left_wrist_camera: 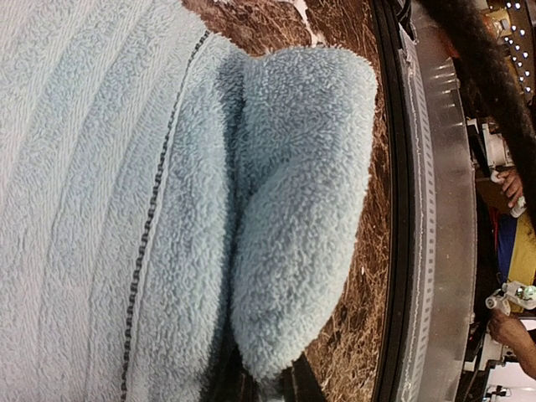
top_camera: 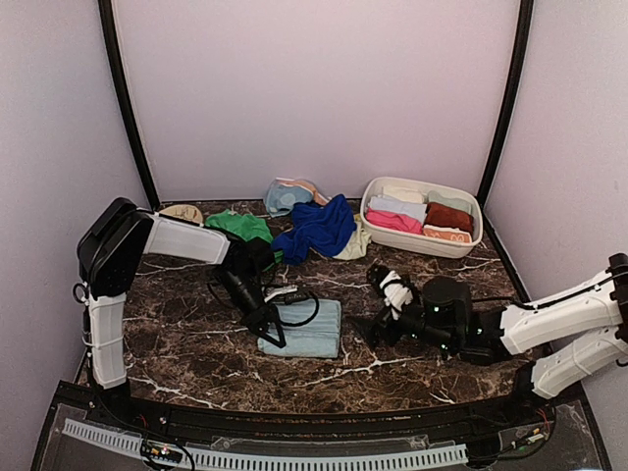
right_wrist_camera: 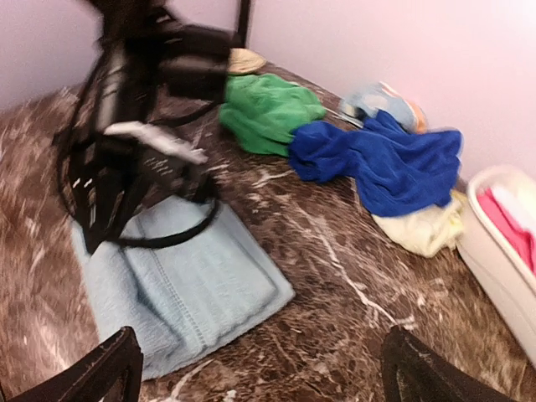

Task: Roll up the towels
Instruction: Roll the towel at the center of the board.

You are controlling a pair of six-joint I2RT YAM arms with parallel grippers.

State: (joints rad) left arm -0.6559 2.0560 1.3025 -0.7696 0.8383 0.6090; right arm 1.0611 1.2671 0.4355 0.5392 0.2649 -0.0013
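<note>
Flat-folded light blue towel, one corner curled; green towel, royal blue towel crumpled behind.

Five loose towels: one light blue towel, one green towel, one royal blue towel, one pale yellow towel, one patterned towel. One white basin holds at least five rolled towels. One tan disc.

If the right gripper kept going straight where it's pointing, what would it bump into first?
Probably the bare marble table beside the light blue towel, since the right gripper tilts downward. The royal blue towel lies farther on; depth is uncertain.
</note>
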